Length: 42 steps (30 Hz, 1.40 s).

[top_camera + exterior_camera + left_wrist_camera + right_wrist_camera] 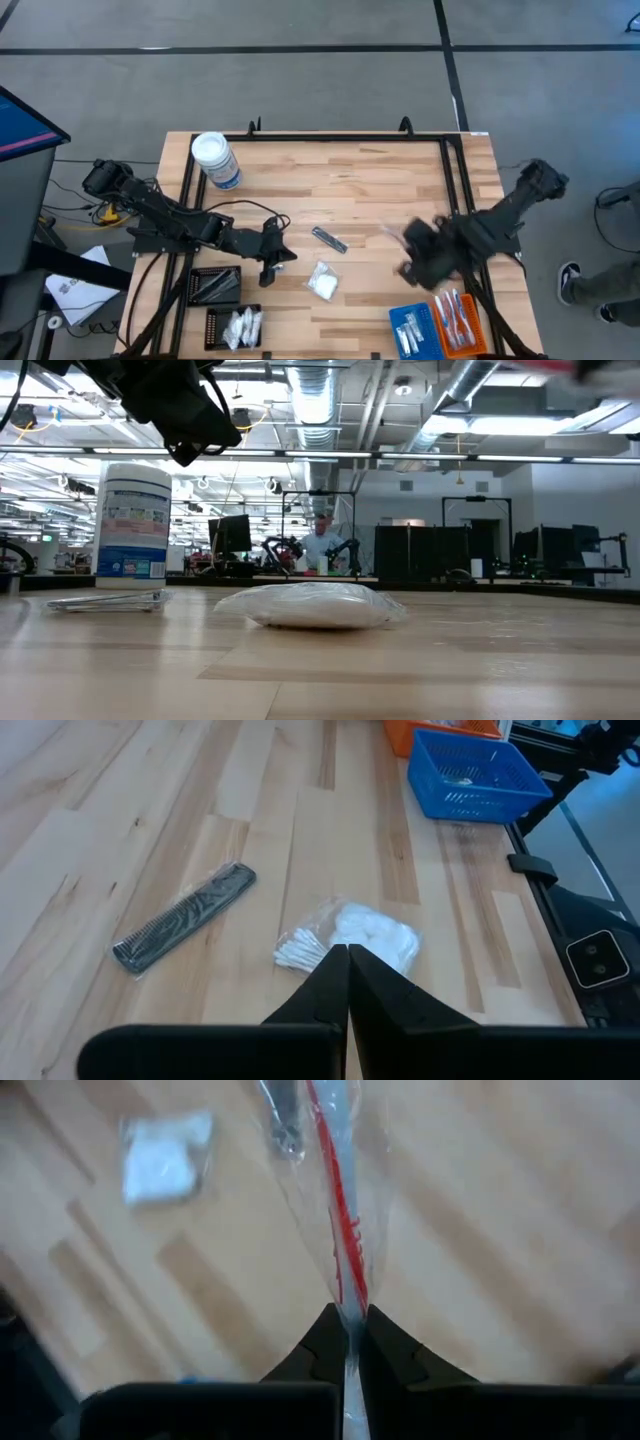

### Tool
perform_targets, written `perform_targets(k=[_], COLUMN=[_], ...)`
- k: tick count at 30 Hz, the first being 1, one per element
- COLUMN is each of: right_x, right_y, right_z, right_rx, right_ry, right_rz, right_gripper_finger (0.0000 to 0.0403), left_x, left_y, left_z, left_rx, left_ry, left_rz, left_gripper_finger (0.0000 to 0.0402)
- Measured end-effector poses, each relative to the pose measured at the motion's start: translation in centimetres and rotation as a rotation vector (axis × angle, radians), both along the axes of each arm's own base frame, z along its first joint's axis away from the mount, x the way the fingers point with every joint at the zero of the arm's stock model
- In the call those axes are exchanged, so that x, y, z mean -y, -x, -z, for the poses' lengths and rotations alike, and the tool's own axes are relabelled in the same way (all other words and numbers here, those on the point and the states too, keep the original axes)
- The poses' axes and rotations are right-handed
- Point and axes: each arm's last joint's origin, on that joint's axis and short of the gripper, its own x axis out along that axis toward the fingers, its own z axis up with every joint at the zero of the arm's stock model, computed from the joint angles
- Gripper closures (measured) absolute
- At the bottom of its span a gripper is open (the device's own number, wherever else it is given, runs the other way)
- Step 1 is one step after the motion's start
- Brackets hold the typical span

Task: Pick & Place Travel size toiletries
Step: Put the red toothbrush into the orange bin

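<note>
Holding a clear-wrapped red toothbrush (340, 1210) clamped in my right tool (418, 258), lower right of the high view — near the orange tray (474, 335). Comb (329, 240) and white sachet (322, 281) remain mid-surface; left tool (285, 256) together, empty.
</note>
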Motion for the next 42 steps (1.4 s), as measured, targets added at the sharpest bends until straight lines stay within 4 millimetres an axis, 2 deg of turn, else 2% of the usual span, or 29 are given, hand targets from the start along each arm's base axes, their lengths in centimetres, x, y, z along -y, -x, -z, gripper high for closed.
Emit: perform_targets(k=[8, 12, 19, 26, 31, 34, 38, 42], right_x=[-6.2, -8.5, -12.8, -15.9, -16.6, -16.9, -16.9, -16.9], right_y=[6.3, 8.3, 8.6, 7.6, 6.1, 5.3, 6.0, 6.3], right_z=[6.2, 7.6, 6.5, 9.3, 10.6, 9.9, 8.4, 6.7], right_rx=[0.057, 0.027, -0.004, -0.098, -0.172, -0.165, -0.262, -0.266], right_ry=[-0.170, -0.179, -0.213, -0.165, -0.142, -0.161, -0.134, -0.134], right_rz=[0.265, 0.314, 0.247, 0.264, 0.325, 0.340, 0.345, 0.337], right_gripper_finger=[0.0399, 0.0399, 0.0399, 0.0399, 0.0399, 0.0399, 0.0399, 0.0399], left_x=[0.0, -0.3, -1.0, -1.4, -1.4, -1.3, -1.4, -1.9], left_y=[-0.1, -0.2, -0.6, -0.9, -1.2, -1.3, -1.4, -1.5], left_z=[-0.2, -0.2, -0.4, -0.6, -1.1, -1.4, -1.6, -1.6], left_rx=[0.021, 0.025, 0.044, 0.074, 0.128, 0.163, 0.189, 0.188], left_ry=[-0.027, -0.045, -0.046, -0.060, -0.074, -0.086, -0.099, -0.081], left_rz=[0.019, 0.019, 0.044, 0.088, 0.135, 0.171, 0.215, 0.236], left_gripper_finger=[0.0401, 0.0401, 0.0401, 0.0401, 0.0401, 0.0401, 0.0401, 0.0401])
